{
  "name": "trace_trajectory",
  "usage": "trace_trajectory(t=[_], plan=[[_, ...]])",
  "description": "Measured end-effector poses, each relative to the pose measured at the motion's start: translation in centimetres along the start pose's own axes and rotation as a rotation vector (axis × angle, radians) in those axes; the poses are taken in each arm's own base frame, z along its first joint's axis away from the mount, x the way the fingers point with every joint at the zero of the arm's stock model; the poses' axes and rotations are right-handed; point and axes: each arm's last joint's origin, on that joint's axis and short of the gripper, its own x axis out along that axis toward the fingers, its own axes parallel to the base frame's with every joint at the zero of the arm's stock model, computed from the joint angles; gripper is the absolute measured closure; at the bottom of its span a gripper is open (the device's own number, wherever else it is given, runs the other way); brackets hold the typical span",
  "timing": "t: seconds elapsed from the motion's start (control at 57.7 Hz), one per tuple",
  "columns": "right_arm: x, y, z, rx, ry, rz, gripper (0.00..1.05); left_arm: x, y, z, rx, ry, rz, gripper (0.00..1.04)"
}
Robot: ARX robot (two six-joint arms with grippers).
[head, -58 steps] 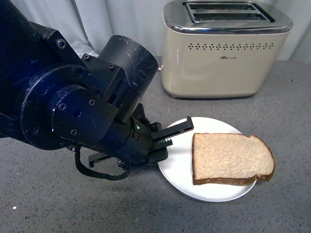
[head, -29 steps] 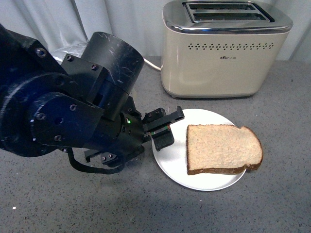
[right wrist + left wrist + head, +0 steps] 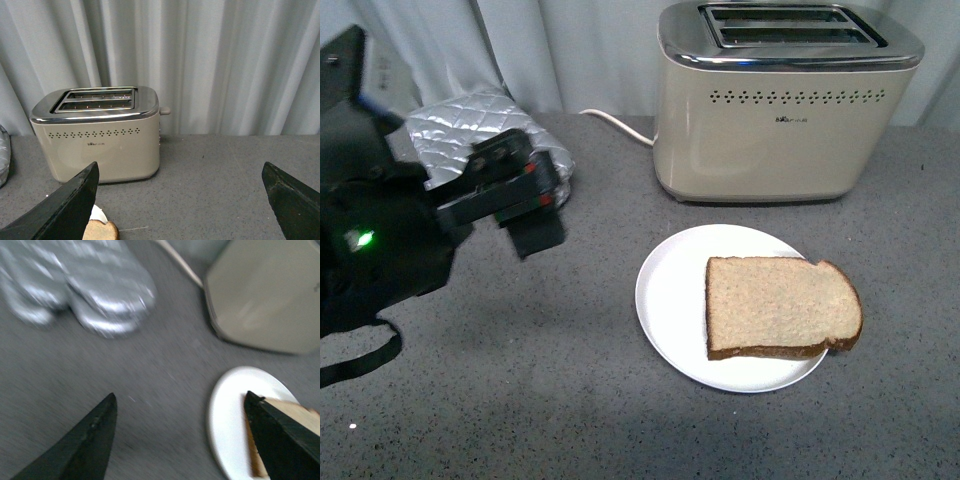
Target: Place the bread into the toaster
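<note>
The bread [image 3: 780, 305] lies flat on a round white plate [image 3: 660, 290] in front of the cream toaster [image 3: 780, 120], whose two top slots are empty. My left gripper [image 3: 515, 200] hangs open to the left of the plate, holding nothing. The blurred left wrist view has that gripper [image 3: 180, 395] over bare counter, with the bread [image 3: 290, 410] beside one finger. My right gripper [image 3: 180, 165] is open and empty, facing the toaster [image 3: 100, 135], and a corner of the bread [image 3: 100, 231] shows low down. The front view does not show the right gripper.
Silver quilted oven mitts [image 3: 470, 130] lie at the back left, behind my left gripper. The toaster's white cord [image 3: 615, 125] runs along the grey counter [image 3: 570, 380]. A pleated curtain [image 3: 225, 60] closes off the back.
My left arm has drawn back from the plate's edge, up and to the left, uncovering the oven mitts. Earlier the plate with the bread slid slightly left and back, then stayed put.
</note>
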Motion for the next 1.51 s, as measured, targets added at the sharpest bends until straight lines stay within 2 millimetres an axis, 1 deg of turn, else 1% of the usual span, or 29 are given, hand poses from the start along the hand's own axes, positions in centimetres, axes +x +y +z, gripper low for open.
trace_trajectory(t=[0.017, 0.052, 0.104, 0.139, 0.156, 0.191, 0.26, 0.381, 0.399, 0.641, 0.797, 0.867, 0.936, 1.005, 1.508], plan=[[0.0, 0.0, 0.0, 0.0, 0.0, 0.0, 0.1, -1.1, 0.9, 0.2, 0.055, -0.101, 0.032, 0.36], [0.0, 0.0, 0.0, 0.0, 0.001, 0.0, 0.1, -2.5, 1.8, 0.9, 0.119, -0.223, 0.05, 0.43], [0.0, 0.0, -0.1, 0.0, 0.005, -0.005, 0.1, -3.8, 2.3, 1.9, 0.157, -0.331, 0.052, 0.5], [0.0, 0.0, -0.1, 0.0, 0.005, -0.005, 0.1, -4.8, 2.5, 2.7, 0.205, -0.393, 0.051, 0.58], [0.0, 0.0, 0.0, 0.0, 0.004, -0.005, 0.1, -5.0, 2.6, 2.8, 0.209, -0.4, 0.047, 0.59], [0.0, 0.0, 0.0, 0.0, 0.003, -0.004, 0.1, -5.7, 2.9, 3.0, 0.244, -0.415, 0.044, 0.67], [0.0, 0.0, 0.0, 0.0, 0.0, -0.002, 0.1, -6.6, 3.5, 2.7, 0.288, -0.395, 0.046, 0.77], [0.0, 0.0, 0.0, 0.0, 0.003, -0.003, 0.1, -7.9, 4.5, 2.7, 0.315, -0.383, 0.067, 0.99], [0.0, 0.0, 0.0, 0.0, 0.003, -0.003, 0.1, -8.0, 4.6, 2.7, 0.316, -0.385, 0.068, 1.01], [0.0, 0.0, 0.0, 0.0, 0.001, -0.003, 0.1, -10.2, 5.4, 3.2, 0.329, -0.373, 0.07, 1.01], [0.0, 0.0, 0.0, 0.0, 0.001, -0.002, 0.1, -11.6, 5.7, 3.6, 0.33, -0.401, 0.066, 1.01], [0.0, 0.0, 0.0, 0.0, 0.001, -0.003, 0.1, -12.0, 6.2, 3.7, 0.337, -0.392, 0.042, 1.01], [0.0, 0.0, 0.0, 0.0, 0.001, -0.003, 0.1, -12.5, 6.6, 3.9, 0.332, -0.406, 0.066, 1.01], [0.0, 0.0, 0.0, 0.0, 0.001, -0.003, 0.1, -13.0, 6.6, 4.0, 0.331, -0.417, 0.067, 1.01], [0.0, 0.0, 0.0, 0.0, 0.001, -0.002, 0.1, -14.8, 6.5, 3.6, 0.332, -0.43, 0.064, 1.01]])
